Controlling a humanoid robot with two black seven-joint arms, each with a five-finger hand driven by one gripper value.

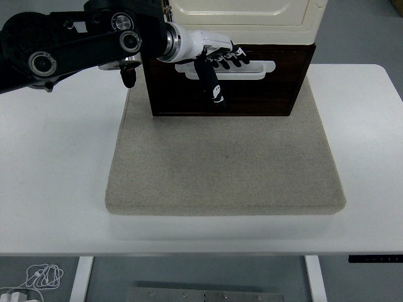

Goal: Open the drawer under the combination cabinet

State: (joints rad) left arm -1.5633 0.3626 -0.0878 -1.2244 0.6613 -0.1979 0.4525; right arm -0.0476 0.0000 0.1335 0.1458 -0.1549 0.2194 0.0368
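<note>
White table (56, 182), spanning the whole view, near edge along the bottom. Grey-beige mat (223, 163), centred on the table, near edge well short of the table's. Combination cabinet (245, 16), standing at the far edge of the mat: cream upper unit, cut off by the top of the view. Drawer (264, 88), dark brown, directly under the cream unit, front facing the camera and seemingly flush with the cabinet's body; no gap visible. Left arm (69, 47), black and jointed, entering from the left edge and reaching across to the drawer front. Drawer handle (255, 70), white, horizontal, set high on the drawer front. Left hand (211, 56), white with black finger segments, at the handle's left end: four fingers (232, 60) open, reaching over the handle's upper edge, not yet hooked onto it; thumb (213, 87) pointing down across the dark drawer front, apart from the handle. White cable (39, 275), coiled on the floor below the table, bottom left.
</note>
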